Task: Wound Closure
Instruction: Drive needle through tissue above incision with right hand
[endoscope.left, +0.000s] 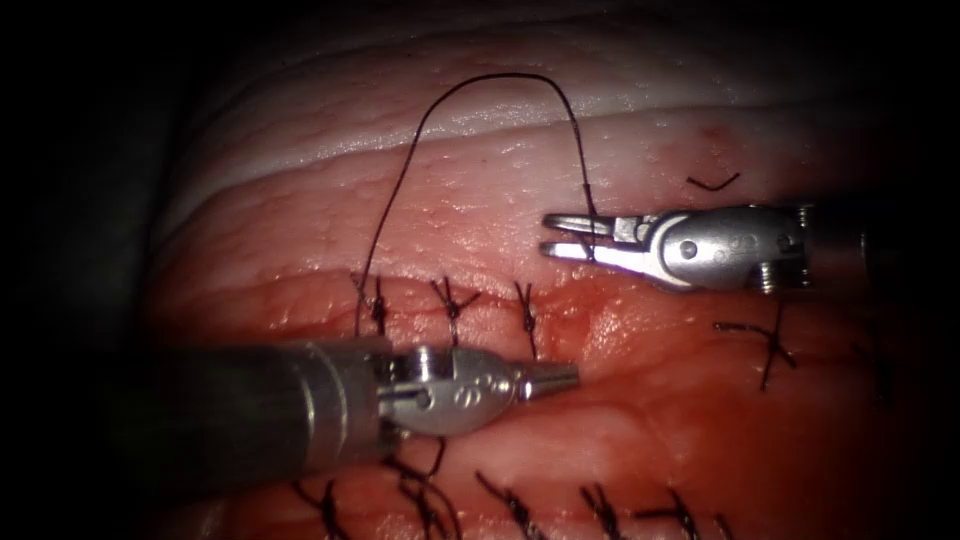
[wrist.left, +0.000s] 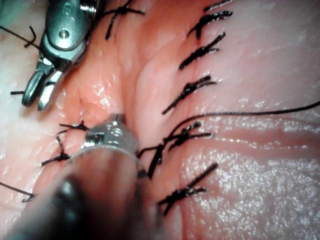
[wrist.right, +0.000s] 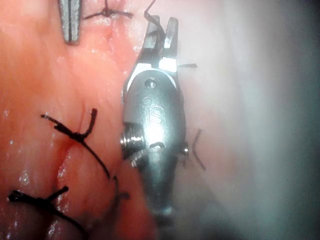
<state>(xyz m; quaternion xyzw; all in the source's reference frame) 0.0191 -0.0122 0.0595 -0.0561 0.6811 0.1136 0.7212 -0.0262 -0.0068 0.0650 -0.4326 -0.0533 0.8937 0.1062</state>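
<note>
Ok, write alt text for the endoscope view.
The right end effector, jaws open, has a long loop of thread running between them; the loop arches over the tissue to the leftmost stitch along the cut. The left end effector, jaws shut on nothing, hovers below the stitched cut.

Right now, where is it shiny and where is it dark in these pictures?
Endoscope view: the light pools in the middle and the edges go dark; glare sits on the right tool, whose open jaws have the thread crossing them, and on the left tool, shut with nothing seen in it. Left wrist view: wet tissue glints beside the stitches. Right wrist view: the right tool's metal shines.
</note>
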